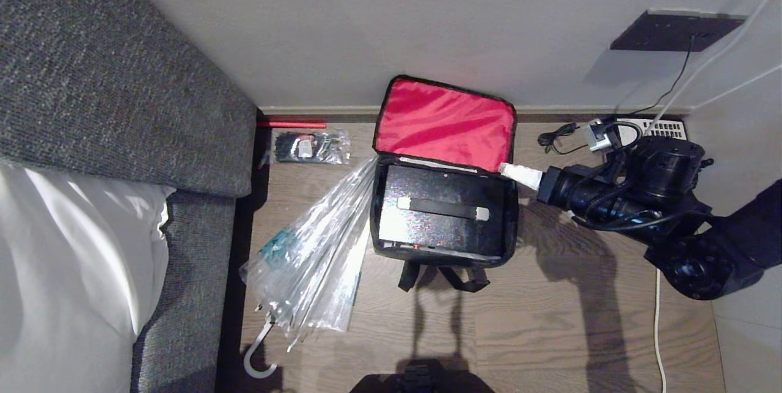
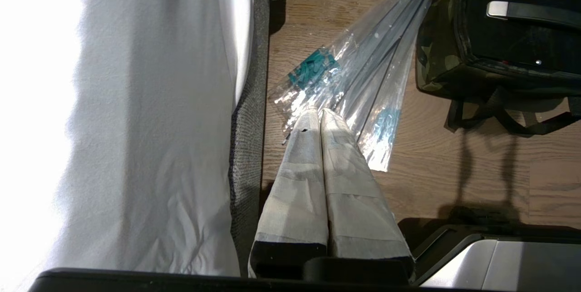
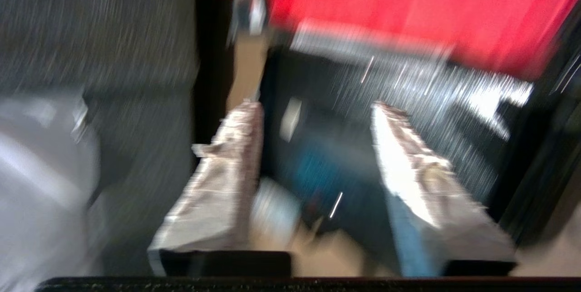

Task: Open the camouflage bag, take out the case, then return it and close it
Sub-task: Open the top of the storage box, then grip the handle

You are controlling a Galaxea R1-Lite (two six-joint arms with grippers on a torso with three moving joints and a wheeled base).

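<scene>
Camouflage bag on floor by wall, lid flipped up, red lining showing. Case lies flat inside, handle up. Right end effector at bag's right rim, fingers apart, nothing gripped. Left end effector closed, empty, parked above clear umbrella beside sofa.

Right wrist view motion-blurred — others sharp, shadowed.

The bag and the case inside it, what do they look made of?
Bag: soft fabric, seemingly; camouflage outside, shiny creased red lining, likely nylon. Case: hard and glossy black, probably plastic; it glints with speckled reflections.
</scene>
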